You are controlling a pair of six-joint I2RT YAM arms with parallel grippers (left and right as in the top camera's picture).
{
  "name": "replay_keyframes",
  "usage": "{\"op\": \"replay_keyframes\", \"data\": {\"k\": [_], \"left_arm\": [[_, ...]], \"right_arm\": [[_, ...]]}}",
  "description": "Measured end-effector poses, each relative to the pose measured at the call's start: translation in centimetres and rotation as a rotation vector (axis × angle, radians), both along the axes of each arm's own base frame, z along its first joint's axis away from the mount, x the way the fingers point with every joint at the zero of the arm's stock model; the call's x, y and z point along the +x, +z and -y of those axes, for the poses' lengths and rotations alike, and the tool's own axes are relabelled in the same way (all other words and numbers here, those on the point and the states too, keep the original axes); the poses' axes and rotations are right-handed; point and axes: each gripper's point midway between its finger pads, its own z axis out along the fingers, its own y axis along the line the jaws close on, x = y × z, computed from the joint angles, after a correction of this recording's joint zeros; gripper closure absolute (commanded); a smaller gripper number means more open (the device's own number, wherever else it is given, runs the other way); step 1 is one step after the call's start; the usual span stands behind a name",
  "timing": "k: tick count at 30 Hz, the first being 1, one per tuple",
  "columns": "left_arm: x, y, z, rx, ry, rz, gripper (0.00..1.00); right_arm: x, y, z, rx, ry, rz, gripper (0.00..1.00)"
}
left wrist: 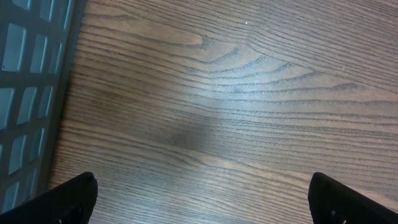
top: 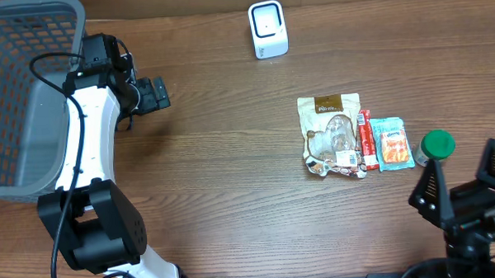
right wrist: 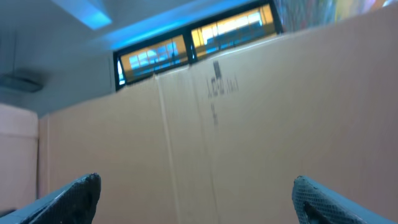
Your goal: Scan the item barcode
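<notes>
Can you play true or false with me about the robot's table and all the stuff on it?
1. The white scanner stands on the table. True.
2. The left gripper holds the brown pouch. False: it is open and empty, near the gray basket.
3. The red stick packet lies between the brown pouch and the orange packet. True.
4. The green-capped bottle is in the gray basket. False: it stands on the table beside the orange packet.
5. The right gripper is open. True.
</notes>
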Motion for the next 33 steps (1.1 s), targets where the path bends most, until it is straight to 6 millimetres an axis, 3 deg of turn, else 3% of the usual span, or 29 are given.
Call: {"op": "replay_keyframes", "data": {"k": [4,14,22,33], "left_arm": [[0.0,0.0,0.0,0.0,0.0,0.0,0.0],[0.0,0.0,0.0,0.0,0.0,0.0,0.0],[0.0,0.0,0.0,0.0,0.0,0.0,0.0],[0.0,0.0,0.0,0.0,0.0,0.0,0.0]], "right_arm": [[1.6,-2.9,-0.3,-0.012,0.002,-0.069,0.0],[5.5,-12.8,-0.9,-0.054,0.003,-0.35,0.0],[6.4,-20.2,-1.1,-0.104,0.004,-0.651,0.0],[6.3,-20.1,-1.6,-0.211,0.003,-0.628,0.0]]}}
